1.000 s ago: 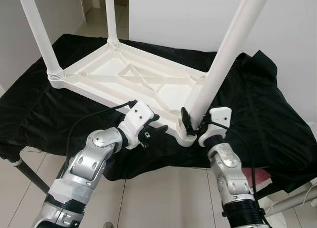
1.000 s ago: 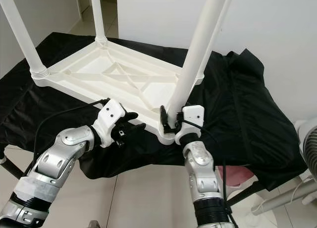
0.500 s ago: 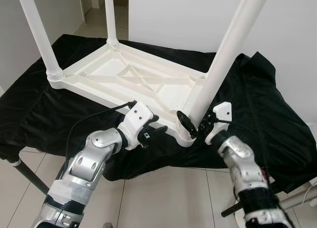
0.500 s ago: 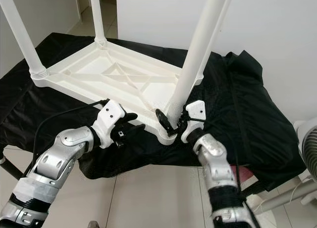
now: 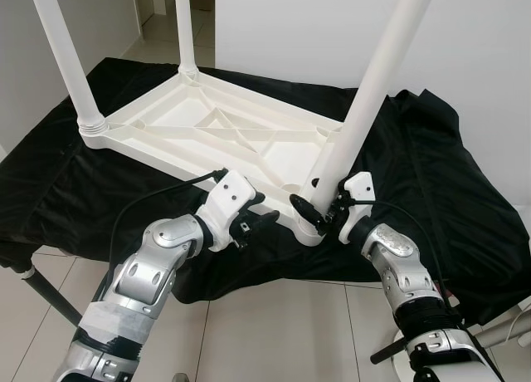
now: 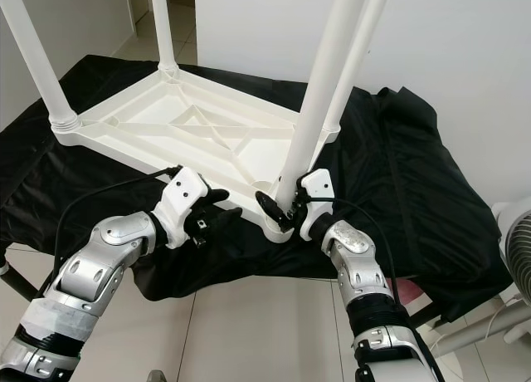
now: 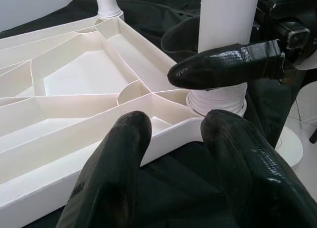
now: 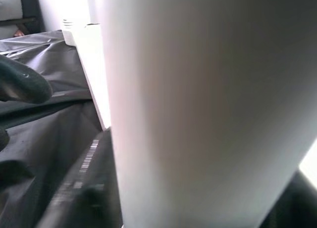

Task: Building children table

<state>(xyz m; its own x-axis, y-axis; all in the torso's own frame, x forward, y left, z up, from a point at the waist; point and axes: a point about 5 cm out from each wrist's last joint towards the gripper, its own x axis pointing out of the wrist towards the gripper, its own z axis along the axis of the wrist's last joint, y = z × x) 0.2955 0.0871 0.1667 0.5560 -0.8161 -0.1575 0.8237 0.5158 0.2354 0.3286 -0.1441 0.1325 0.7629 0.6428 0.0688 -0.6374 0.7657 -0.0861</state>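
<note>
- The white ribbed plastic children's table top [image 5: 224,133] lies upside down on a black cloth-covered tabletop [image 5: 431,174], at the centre of the head views.
- Four round white plastic legs rise from its corners; the near-corner leg [image 5: 365,91], at about 5 o'clock of the panel, stands in its threaded socket [image 7: 218,96].
- The right tool [image 5: 319,209] sits at that leg's base, one black finger [image 7: 223,67] across the front of the leg and one behind, fingers spread around it; whether they press on it cannot be told.
- The left tool [image 5: 253,222] rests at about 6 o'clock by the panel's near edge, its two fingers [image 7: 116,153] apart and holding nothing.
- To do this step well, I judge the right tool should turn the leg squarely about its axis while the left steadies the panel's rim, so the thread does not cross.
- The leg tops are cut off, the thread's depth in the socket is hidden, and the right wrist view is a blurred close-up of the leg.
</note>
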